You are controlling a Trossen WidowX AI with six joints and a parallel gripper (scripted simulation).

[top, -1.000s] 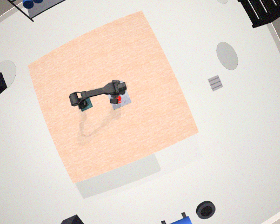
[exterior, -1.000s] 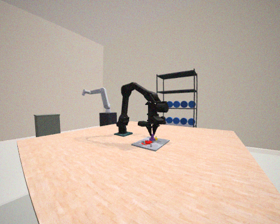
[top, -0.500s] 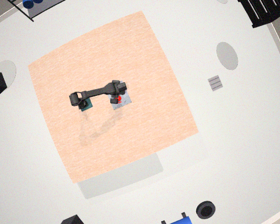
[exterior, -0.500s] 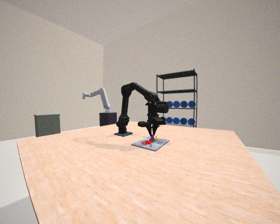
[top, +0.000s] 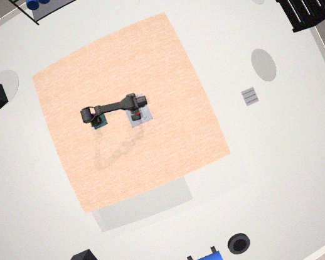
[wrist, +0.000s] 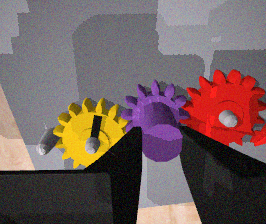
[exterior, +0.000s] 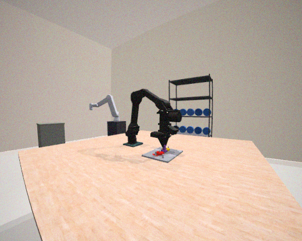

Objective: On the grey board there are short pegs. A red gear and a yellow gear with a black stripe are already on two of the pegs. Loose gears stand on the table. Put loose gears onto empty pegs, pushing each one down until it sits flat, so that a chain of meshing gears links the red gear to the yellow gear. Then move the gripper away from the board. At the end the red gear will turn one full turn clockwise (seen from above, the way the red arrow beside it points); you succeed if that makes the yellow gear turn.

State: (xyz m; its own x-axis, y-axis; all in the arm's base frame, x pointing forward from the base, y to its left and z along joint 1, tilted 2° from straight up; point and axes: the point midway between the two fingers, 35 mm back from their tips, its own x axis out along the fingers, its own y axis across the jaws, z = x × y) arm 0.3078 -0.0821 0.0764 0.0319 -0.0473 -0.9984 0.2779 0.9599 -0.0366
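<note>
Toward nine o'clock in the wrist view, a bare grey peg [wrist: 45, 144] with a rounded tip stands just beside the yellow gear [exterior: 168, 149] [wrist: 79, 132], whose stubby teeth ring a flat face marked by a black stripe [wrist: 97, 127]; a peg tip shows at its middle. Next along, at the centre of that view, comes the purple gear [exterior: 164, 149] [wrist: 143, 107], toothed like its neighbours but with a smooth, round upright knob [wrist: 162, 145]. The black gripper [exterior: 164, 146] [wrist: 159, 134] has its fingers nearly closed, pinching that knob from both sides, so the gear lies straight below the fingertips. The relation that matters is the purple gear's place between its neighbours: yellow toward eight o'clock, the red gear [exterior: 159, 152] [wrist: 226, 107] toward three, with purple teeth appearing close to both rims. The knob seems to stand nearly along the gripper's approach, so the coming move is probably a straight push down, perhaps with a slight twist if teeth clash. Whether the gear already sits flat cannot be told, since its peg is hidden. The red gear has a matte face and a rounded peg tip; at three o'clock the red arrow [wrist: 260, 136] curves on the smooth grey board [top: 147, 119] [exterior: 168, 159] [wrist: 119, 50].
</note>
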